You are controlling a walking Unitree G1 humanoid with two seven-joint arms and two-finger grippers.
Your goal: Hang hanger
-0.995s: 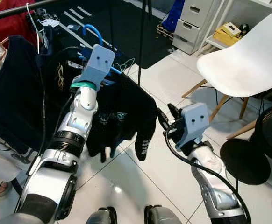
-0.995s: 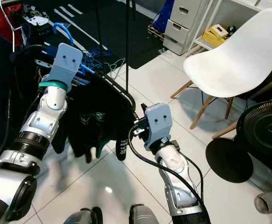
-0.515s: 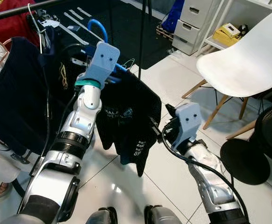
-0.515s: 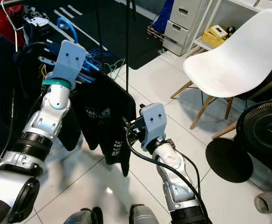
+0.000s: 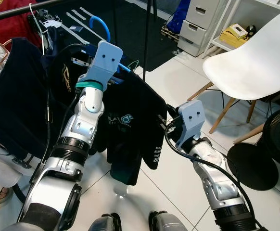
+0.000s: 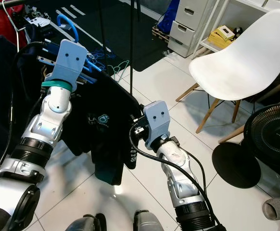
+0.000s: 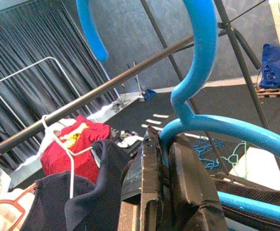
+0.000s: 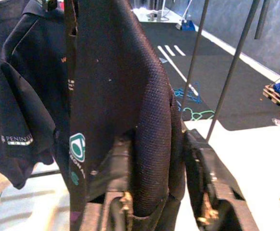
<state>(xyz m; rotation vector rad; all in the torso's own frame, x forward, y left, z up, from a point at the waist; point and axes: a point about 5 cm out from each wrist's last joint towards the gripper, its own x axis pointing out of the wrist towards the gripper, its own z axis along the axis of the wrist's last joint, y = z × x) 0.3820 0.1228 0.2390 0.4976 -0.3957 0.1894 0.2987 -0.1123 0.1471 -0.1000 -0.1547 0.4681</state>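
The right claw is nearest, low down by the robot's middle. Its two black fingers are open around a fold of the black shirt, at the shirt's right shoulder edge. It looks like it is about to hold the cloth there so the shirt stays spread on the hanger and does not slide off while it is lifted. Most of that claw is behind the grey camera box on the wrist in the head views, so only the wrist view shows the open fingers. A bit farther off and higher, the left claw is closed tight on the blue hanger, just under its hook. Gripping it there keeps the hook free and pointing up, ready to go over the rail. The shirt hangs down from the hanger between the two arms, above the white floor. Behind it is the dark rail, slanting across, with a red top beyond it and a dark shirt already hanging on it. The hook is near the rail but not on it yet, I think. The top of the hook's bend is cut off in the left wrist view. The hanger's arms are partly hidden inside the shirt. The white chair stands well apart on the right.
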